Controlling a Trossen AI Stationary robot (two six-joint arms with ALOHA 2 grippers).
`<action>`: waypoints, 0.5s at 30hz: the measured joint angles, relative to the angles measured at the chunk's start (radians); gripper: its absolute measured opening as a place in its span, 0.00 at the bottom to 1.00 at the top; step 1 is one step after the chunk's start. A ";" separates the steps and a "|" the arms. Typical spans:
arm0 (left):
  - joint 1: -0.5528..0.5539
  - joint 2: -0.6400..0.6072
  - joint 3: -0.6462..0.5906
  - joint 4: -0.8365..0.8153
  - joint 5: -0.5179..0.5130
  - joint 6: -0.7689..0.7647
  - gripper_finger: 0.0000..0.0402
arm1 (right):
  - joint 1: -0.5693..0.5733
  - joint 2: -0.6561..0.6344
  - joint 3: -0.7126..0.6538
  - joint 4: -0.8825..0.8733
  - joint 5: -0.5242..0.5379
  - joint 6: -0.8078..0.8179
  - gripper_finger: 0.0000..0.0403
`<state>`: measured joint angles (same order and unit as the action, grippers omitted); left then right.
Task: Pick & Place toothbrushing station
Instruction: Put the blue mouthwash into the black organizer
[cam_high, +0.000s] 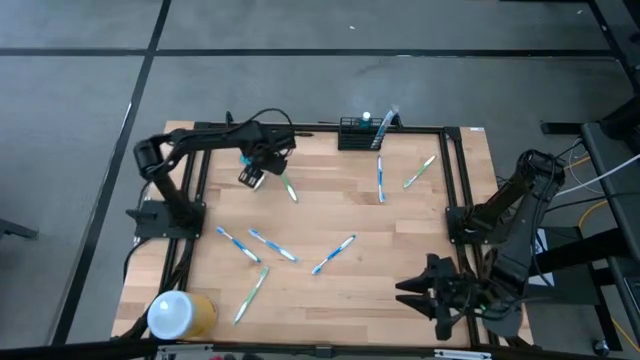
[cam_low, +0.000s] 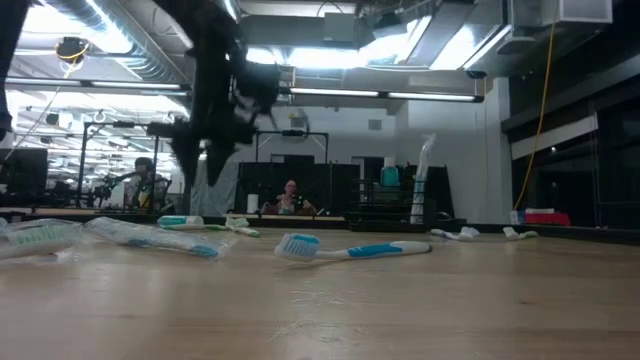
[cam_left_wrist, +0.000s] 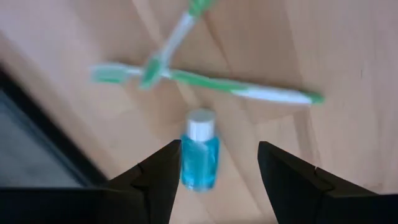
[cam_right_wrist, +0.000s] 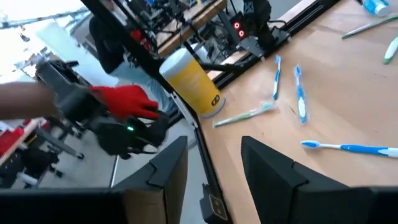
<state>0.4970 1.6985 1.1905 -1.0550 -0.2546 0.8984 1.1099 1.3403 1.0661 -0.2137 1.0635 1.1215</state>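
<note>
High view: the toothbrushing station (cam_high: 358, 133) sits at the top edge of the table (cam_high: 330, 300), top center of the frame. The left gripper (cam_high: 254, 176) hangs left of center up top, above the wood, with a green toothbrush (cam_high: 288, 187) just right of it. The right gripper (cam_high: 425, 295) is parked lower right.

Low view: a blue toothbrush (cam_low: 350, 248) lies center frame.

Left wrist view: fingers (cam_left_wrist: 158, 180) partly open, holding nothing, with a small blue bottle (cam_left_wrist: 199, 157) lying between them.

Right wrist view: jaws partly open, empty, and a yellow cylinder (cam_right_wrist: 190, 82) is upper center.
</note>
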 joint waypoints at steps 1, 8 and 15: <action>0.012 0.018 0.000 -0.005 0.000 0.002 0.52 | 0.006 0.000 0.000 0.001 0.013 0.007 0.38; 0.059 0.076 0.000 0.061 0.000 0.014 0.52 | 0.027 0.000 0.000 0.019 0.055 0.051 0.38; 0.077 0.098 0.000 0.090 0.011 0.013 0.52 | 0.026 0.000 0.000 0.019 0.055 0.069 0.38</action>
<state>0.5739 1.7965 1.1900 -0.9650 -0.2436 0.9115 1.1362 1.3403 1.0660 -0.1944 1.1187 1.1900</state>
